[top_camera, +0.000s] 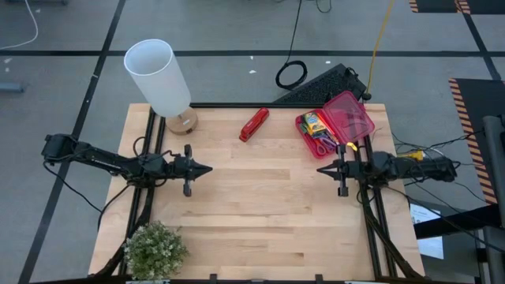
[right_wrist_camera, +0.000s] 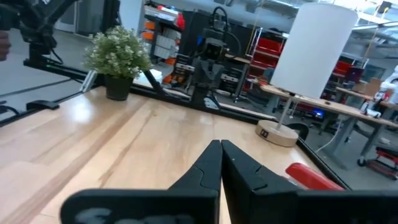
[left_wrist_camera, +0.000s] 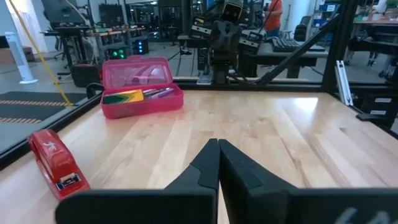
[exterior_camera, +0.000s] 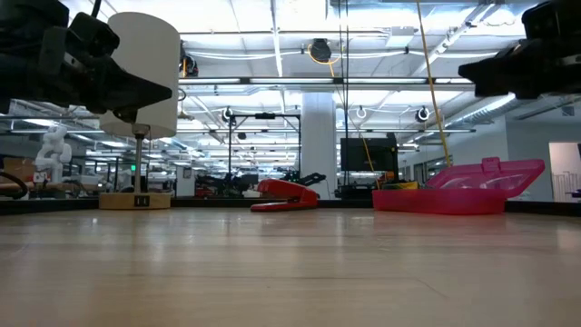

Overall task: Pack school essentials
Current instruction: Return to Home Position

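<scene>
The school essentials, among them a green-yellow crayon box (top_camera: pixel 314 121) and scissors (top_camera: pixel 323 143), lie inside the pink plastic box (top_camera: pixel 335 123) at the table's far right, its lid open. In the left wrist view the crayon box (left_wrist_camera: pixel 123 97) shows inside the pink box (left_wrist_camera: pixel 142 93). My left gripper (top_camera: pixel 207 168) hovers shut over the table's left half. My right gripper (top_camera: pixel 320 169) hovers shut over the right half, just near of the pink box. The two point at each other and hold nothing.
A red stapler (top_camera: pixel 254 124) lies at the far middle of the table. A white lamp (top_camera: pixel 160 80) stands at the far left corner, a small potted plant (top_camera: pixel 155 249) at the near left corner. Bare wood (top_camera: pixel 264 205) spreads between the grippers.
</scene>
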You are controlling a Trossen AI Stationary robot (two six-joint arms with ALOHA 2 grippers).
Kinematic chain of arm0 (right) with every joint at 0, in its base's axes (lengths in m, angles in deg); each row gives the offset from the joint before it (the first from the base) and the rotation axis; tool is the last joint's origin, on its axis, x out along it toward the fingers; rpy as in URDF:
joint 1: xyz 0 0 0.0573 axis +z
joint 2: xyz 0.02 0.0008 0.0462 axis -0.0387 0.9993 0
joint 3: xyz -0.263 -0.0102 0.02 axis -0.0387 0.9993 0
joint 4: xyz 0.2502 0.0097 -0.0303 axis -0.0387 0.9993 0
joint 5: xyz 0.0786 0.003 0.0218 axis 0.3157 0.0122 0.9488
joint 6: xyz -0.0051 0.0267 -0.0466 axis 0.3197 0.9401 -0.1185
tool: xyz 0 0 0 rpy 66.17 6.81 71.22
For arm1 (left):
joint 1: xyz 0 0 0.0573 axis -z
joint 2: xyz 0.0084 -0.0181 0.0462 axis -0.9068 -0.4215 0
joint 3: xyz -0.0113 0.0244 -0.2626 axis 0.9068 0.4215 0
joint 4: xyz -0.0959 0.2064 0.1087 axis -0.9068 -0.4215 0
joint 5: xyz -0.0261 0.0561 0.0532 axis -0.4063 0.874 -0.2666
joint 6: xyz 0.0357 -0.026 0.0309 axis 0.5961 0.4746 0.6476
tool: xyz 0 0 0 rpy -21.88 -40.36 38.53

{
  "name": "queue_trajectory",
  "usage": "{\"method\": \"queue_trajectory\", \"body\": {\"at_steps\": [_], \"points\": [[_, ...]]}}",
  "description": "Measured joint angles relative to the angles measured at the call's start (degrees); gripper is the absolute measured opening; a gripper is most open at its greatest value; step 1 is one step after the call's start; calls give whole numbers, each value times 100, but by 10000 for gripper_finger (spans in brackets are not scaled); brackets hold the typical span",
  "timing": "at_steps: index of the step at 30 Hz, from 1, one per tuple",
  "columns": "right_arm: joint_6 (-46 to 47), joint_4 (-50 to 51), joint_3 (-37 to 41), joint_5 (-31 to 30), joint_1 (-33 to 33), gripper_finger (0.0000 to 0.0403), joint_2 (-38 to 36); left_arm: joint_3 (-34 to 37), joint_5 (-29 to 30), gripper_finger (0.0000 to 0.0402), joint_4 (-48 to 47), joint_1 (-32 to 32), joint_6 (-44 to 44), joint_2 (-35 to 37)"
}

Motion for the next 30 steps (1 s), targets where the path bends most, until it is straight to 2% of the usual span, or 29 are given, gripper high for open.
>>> {"method": "queue_trajectory", "body": {"at_steps": [5,11,17,20,30], "points": [[151,23,-2,465,-317,0,0,0,-91,6,2,0,11,0],[244,31,-2,453,-626,0,0,0,-135,4,4,0,-19,0],[294,39,-2,434,-656,0,2,0,-209,8,31,0,-28,47],[294,39,-2,434,-654,0,4,-4,-314,3,10,-9,58,267],[295,42,-2,438,-654,0,4,-4,-758,4,-981,-114,323,1341]]}}
